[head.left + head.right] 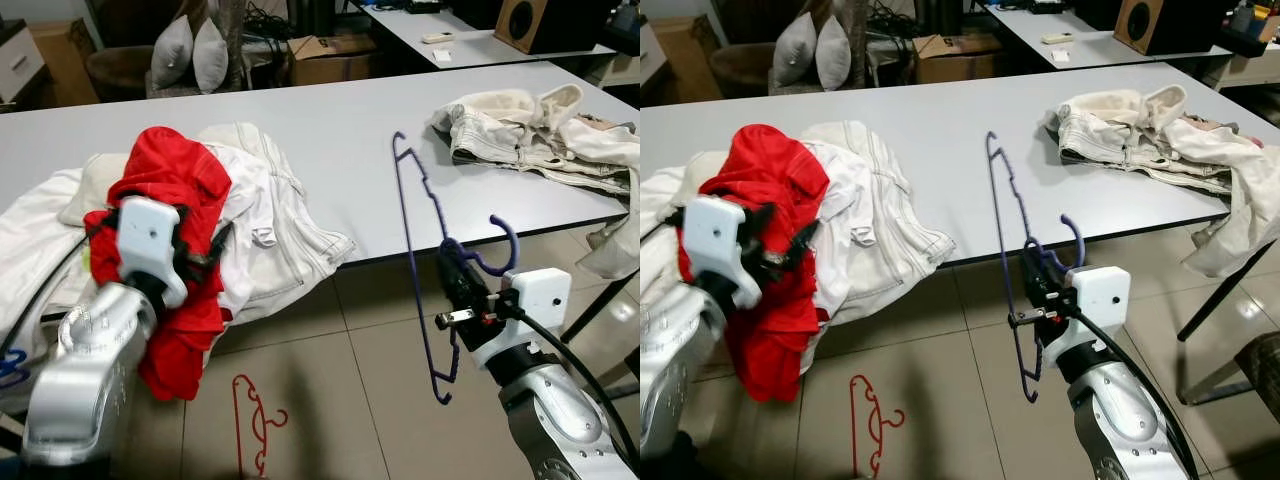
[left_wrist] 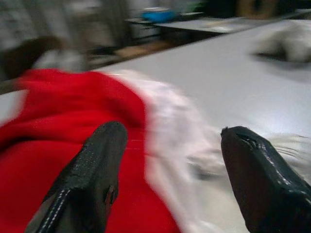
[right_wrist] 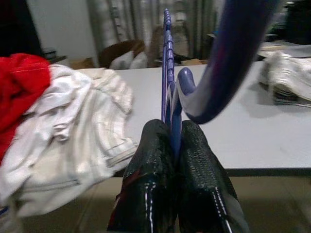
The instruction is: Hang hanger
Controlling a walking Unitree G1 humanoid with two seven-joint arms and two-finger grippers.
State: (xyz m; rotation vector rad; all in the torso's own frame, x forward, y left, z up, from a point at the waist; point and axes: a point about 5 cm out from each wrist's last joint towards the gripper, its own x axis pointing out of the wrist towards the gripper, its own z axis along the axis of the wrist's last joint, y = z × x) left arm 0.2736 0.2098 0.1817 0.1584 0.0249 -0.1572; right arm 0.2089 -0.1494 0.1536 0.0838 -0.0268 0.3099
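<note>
**Blue hanger gripped off the table's near edge**

The right gripper (image 1: 452, 268) is clamped on the blue hanger (image 1: 418, 262), holding it on edge just off the grey table's (image 1: 340, 140) near edge. The left gripper (image 2: 170, 170), fingers spread wide, hovers at the red garment (image 1: 170, 190) on the white clothes pile (image 1: 265, 215). A red hanger (image 1: 255, 420) lies on the floor below.

Arms: silver ribbed metal housings. Wrists: white rounded camera modules with screws. Black cables run along each forearm. Left hand (image 2: 170, 160) and right hand (image 3: 176, 141): textured black fingers.
</note>
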